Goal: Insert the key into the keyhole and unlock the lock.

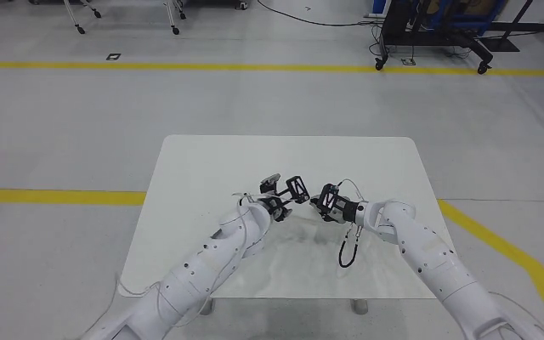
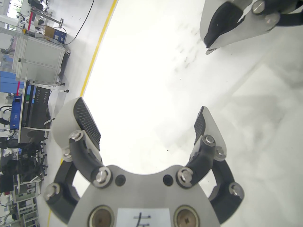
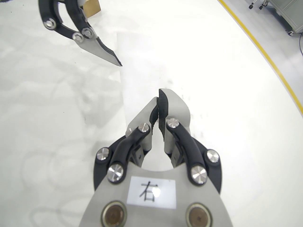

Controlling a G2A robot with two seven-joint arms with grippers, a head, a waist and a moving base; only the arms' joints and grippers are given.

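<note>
Table (image 1: 212,170): white, with both arms meeting over its middle.
Lock (image 3: 91,5): brass padlock with a steel shackle, on the table near the middle. Partly hidden behind the left gripper, on the side away from the right gripper.
Lock axis: runs from body to shackle, with the shackle end farther from the right gripper. Cannot tell whether standing or lying flat, nor which way the keyhole faces.
Left gripper (image 2: 142,105): fingers spread wide, holding nothing, poised above the tabletop.
Right gripper (image 3: 159,95): pads pressed together, just right of the left gripper and apart from it.
</note>
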